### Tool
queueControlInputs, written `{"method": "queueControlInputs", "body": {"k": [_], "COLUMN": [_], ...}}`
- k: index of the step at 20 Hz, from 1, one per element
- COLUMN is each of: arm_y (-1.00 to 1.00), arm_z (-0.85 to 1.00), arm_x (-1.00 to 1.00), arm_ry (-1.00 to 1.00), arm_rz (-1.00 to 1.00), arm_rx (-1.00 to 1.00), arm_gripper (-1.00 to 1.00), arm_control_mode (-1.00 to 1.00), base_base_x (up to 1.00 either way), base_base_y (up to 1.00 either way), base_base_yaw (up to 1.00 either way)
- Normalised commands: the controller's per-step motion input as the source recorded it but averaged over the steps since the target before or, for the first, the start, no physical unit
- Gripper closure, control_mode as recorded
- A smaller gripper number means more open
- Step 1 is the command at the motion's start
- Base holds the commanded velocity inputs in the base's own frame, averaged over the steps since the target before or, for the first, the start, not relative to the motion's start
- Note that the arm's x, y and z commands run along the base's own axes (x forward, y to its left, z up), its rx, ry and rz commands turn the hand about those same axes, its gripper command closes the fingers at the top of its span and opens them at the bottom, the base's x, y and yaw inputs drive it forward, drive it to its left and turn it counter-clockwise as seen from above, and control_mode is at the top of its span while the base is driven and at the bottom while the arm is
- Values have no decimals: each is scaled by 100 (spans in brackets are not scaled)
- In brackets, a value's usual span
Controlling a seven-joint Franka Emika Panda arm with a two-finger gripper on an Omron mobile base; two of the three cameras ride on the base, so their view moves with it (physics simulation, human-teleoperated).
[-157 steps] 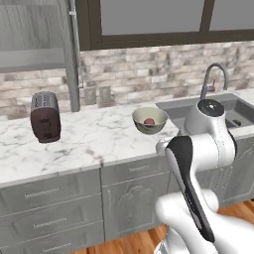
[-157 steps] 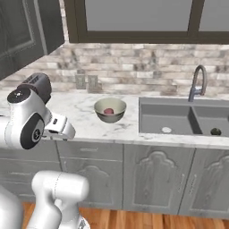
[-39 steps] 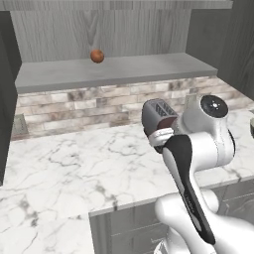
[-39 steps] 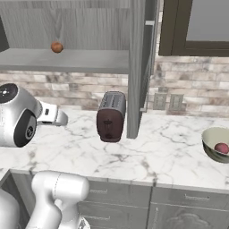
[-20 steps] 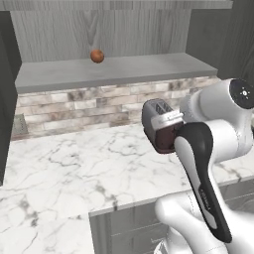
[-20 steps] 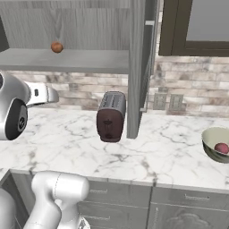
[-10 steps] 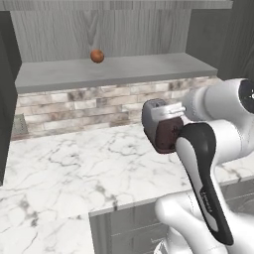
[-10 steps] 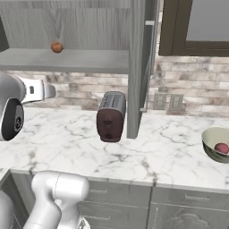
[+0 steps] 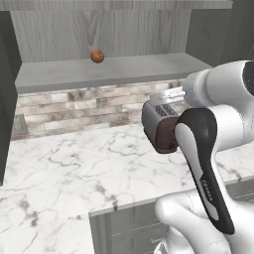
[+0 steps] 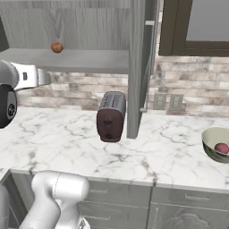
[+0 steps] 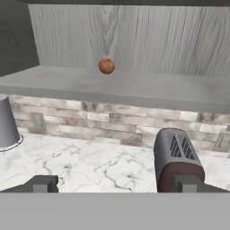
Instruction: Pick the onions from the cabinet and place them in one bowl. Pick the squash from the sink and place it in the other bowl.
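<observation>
With one reddish onion already in the bowl [image 10: 216,144], the empty, wide-apart jaws must rise and reach forward to the orange-brown onion [image 11: 106,65] on the cabinet shelf [image 11: 134,90] above them.

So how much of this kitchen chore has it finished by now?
One step looks done: the reddish-purple onion lies in the bowl on the counter. In hand now: the open, empty gripper faces the cabinet, where the orange-brown onion sits on the shelf, not yet reached. Left: carrying that onion to the bowl, then the whole squash step; the squash, sink and second bowl are out of view here.
</observation>
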Motion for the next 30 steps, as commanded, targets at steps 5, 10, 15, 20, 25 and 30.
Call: {"method": "queueControlInputs", "body": {"k": [5,10,15,20,25,30], "arm_y": [15,6,5,13,19,17], "arm_z": [20,25,4,0,-1,-3], "arm_x": [18,20,48,57,56,55], "arm_ry": [-8,0,0,-5,-9,5], "arm_rz": [-1,-1,-2,0,-2,0], "arm_rx": [1,0,0,0,0,0], "arm_gripper": [-100,-100,-100,-100,-100,-100], "arm_control_mode": [-100,-100,-100,-100,-100,-100], "base_base_x": [0,0,0,0,0,0], "base_base_y": [0,0,0,0,0,0], "base_base_yaw": [0,0,0,0,0,0]}}
